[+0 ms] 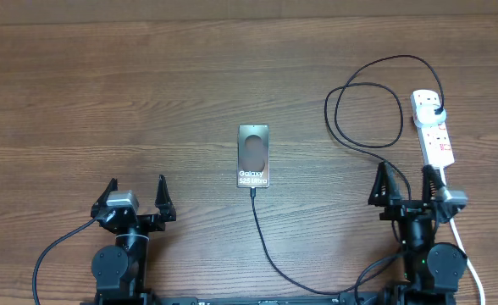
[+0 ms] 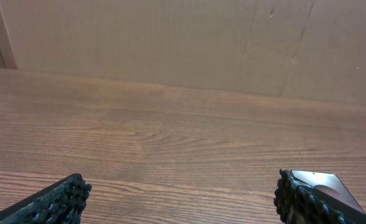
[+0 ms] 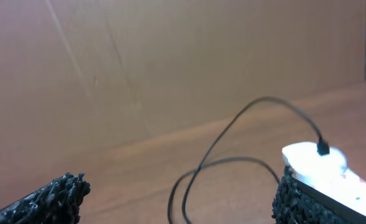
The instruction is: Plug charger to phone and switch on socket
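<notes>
The phone (image 1: 254,156) lies flat mid-table, its "Galaxy" lettering at the near end; a corner shows in the left wrist view (image 2: 323,182). The black charger cable (image 1: 262,233) meets the phone's near edge, runs toward the table front, then loops (image 1: 366,114) up to its black plug (image 1: 436,111) in the white socket strip (image 1: 434,129) at the right. The strip (image 3: 320,163) and cable loop (image 3: 233,134) show in the right wrist view. My left gripper (image 1: 136,197) is open and empty at the front left. My right gripper (image 1: 406,181) is open and empty, just in front of the strip.
The socket's white cord (image 1: 469,263) runs down the right side past my right arm. A cardboard wall (image 2: 183,43) stands along the table's far edge.
</notes>
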Controlling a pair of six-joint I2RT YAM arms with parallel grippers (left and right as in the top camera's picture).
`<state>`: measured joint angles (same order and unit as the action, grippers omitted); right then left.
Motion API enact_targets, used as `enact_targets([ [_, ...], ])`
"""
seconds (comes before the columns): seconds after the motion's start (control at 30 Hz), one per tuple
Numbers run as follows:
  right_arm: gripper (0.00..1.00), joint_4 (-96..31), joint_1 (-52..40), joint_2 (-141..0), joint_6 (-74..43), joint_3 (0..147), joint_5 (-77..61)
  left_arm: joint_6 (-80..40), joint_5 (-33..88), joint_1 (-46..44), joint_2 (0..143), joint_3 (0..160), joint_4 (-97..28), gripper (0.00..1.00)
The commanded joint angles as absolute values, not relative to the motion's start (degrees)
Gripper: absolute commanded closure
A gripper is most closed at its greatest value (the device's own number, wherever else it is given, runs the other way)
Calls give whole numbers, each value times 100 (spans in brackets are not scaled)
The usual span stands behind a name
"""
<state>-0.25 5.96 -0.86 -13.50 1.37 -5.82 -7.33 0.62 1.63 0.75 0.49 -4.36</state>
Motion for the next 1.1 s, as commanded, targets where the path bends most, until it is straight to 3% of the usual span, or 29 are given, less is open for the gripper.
enact_targets([
  [0.0, 0, -137, 569, -38, -1341, 45, -707, -775, 108, 196, 25, 27, -443, 0],
  [0.93, 0, -423, 585, -49, -1341, 45, -609, -775, 108, 196, 25, 27, -443, 0],
  [1.07, 0, -421, 572, -47, -622, 43, -764, -775, 106, 196, 25, 27, -443, 0],
])
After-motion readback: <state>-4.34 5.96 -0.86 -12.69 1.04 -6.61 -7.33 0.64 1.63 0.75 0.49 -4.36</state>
